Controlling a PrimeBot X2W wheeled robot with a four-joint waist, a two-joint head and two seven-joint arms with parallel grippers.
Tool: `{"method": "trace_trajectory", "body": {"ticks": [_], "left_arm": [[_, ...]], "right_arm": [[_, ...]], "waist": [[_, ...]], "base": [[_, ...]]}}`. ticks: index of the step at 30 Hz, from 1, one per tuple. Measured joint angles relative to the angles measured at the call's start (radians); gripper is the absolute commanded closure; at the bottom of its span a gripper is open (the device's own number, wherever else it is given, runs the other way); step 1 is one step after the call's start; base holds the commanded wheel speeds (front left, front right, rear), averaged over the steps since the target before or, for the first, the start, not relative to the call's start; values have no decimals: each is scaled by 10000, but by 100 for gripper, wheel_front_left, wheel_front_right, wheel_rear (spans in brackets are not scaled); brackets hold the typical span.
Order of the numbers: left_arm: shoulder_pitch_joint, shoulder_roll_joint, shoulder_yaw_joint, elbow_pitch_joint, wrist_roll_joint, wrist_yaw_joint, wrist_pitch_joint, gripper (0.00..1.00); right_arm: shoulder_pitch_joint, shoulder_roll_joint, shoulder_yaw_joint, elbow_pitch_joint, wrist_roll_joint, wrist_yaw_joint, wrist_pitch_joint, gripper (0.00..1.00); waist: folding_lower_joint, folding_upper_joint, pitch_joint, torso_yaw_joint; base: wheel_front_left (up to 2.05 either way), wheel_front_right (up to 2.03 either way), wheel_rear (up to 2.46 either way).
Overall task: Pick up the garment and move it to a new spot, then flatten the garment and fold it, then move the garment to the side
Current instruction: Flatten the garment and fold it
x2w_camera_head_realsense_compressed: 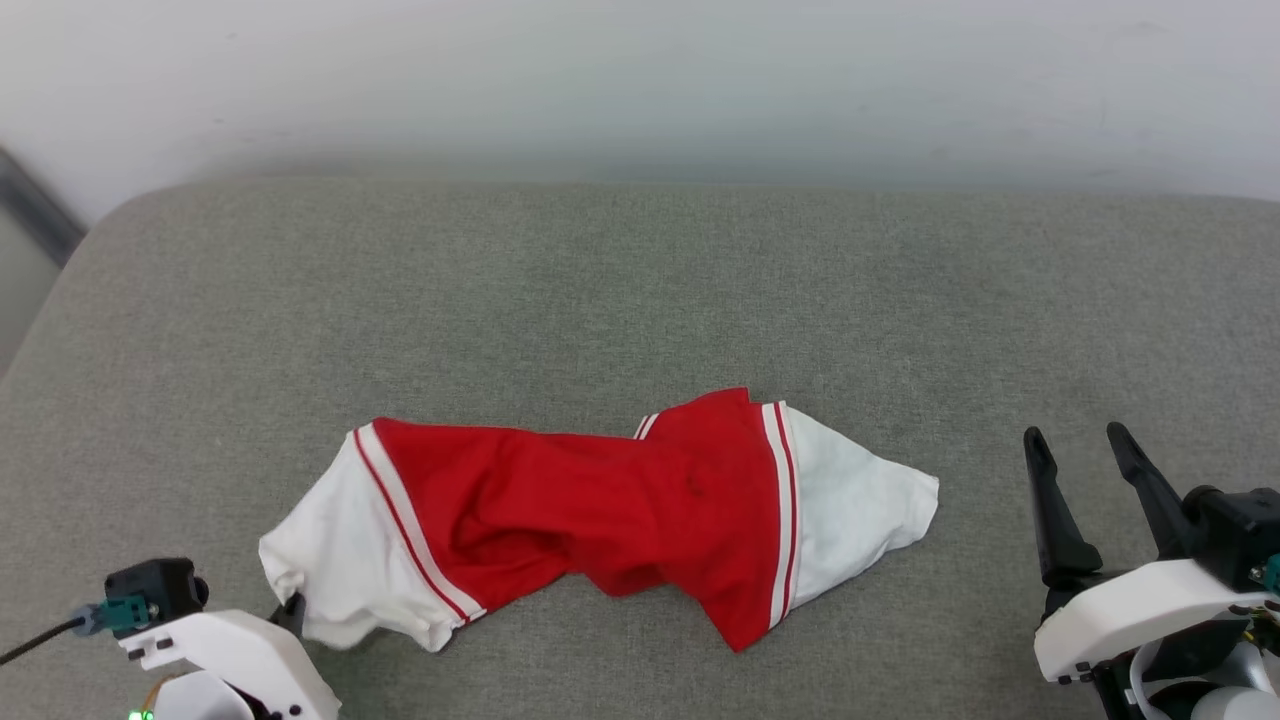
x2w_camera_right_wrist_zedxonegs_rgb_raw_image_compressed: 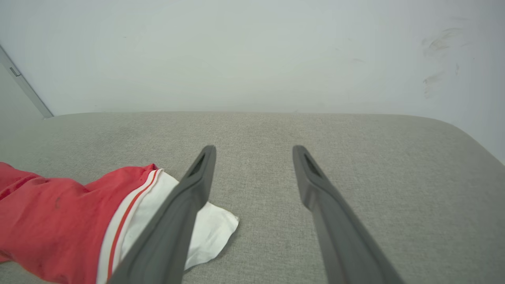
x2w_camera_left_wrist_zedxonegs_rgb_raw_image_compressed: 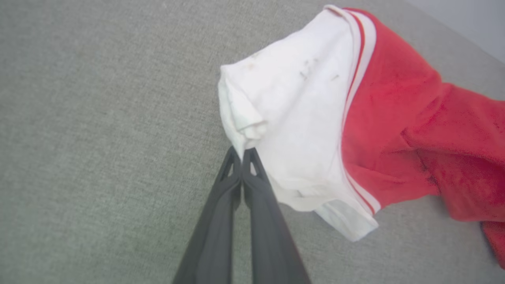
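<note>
The garment (x2w_camera_head_realsense_compressed: pixel 600 510) lies crumpled on the grey cushion, a red body with a white sleeve at each end and red-and-white striped trim; no print shows. My left gripper (x2w_camera_head_realsense_compressed: pixel 290 612) sits at the lower left, its fingertips against the left white sleeve. In the left wrist view the left gripper (x2w_camera_left_wrist_zedxonegs_rgb_raw_image_compressed: pixel 240 152) is shut, pinching the folded edge of that sleeve of the garment (x2w_camera_left_wrist_zedxonegs_rgb_raw_image_compressed: pixel 300 102). My right gripper (x2w_camera_head_realsense_compressed: pixel 1077 437) stands open at the lower right, apart from the right sleeve. In the right wrist view the right gripper (x2w_camera_right_wrist_zedxonegs_rgb_raw_image_compressed: pixel 254 152) holds nothing, with the garment (x2w_camera_right_wrist_zedxonegs_rgb_raw_image_compressed: pixel 59 221) to its left.
The grey fabric cushion (x2w_camera_head_realsense_compressed: pixel 640 300) spans the view, with a rounded corner at the back left. A pale wall (x2w_camera_head_realsense_compressed: pixel 640 80) rises right behind its far edge. A grey strip (x2w_camera_head_realsense_compressed: pixel 35 215) runs down the wall at the far left.
</note>
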Motion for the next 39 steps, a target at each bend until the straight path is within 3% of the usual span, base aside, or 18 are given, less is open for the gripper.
{"method": "trace_trajectory", "body": {"ticks": [7, 8, 9, 10, 14, 26, 39], "left_arm": [[255, -629, -38, 1450, -527, -518, -157, 100], [244, -683, -40, 1540, -525, -556, -242, 77], [231, -732, -50, 1628, -520, -621, -324, 35], [221, -750, -84, 1697, -453, -639, -424, 0], [78, -823, -242, 1705, -61, -614, -786, 0], [-303, -451, -311, -67, 1939, 173, -3033, 0], [-467, -825, -968, -1818, 3499, 568, -3718, 0]], "right_arm": [[-169, 0, 17, -13, -40, 0, 17, 0], [-173, 0, -2, -4, -38, 0, 17, 0], [-173, 0, -15, 10, -38, 0, 15, 0], [-173, 0, -40, 15, -38, 0, 17, 0], [-172, 0, -117, 67, -88, 0, 84, 0], [81, -2, -209, 174, -117, 0, 270, 0], [378, -2, -792, 318, 36, 0, 834, 0]], "waist": [[0, 0, 274, -138], [0, 0, 285, -160], [0, 0, 287, -172], [0, 0, 279, -176], [0, 0, 152, -149], [0, 0, -685, -199], [-1, 0, -958, -372]], "base": [[0, 0, 0], [0, 0, 0], [0, 0, 0], [0, 0, 0], [0, 0, 0], [0, 0, 0], [0, 0, 0]]}}
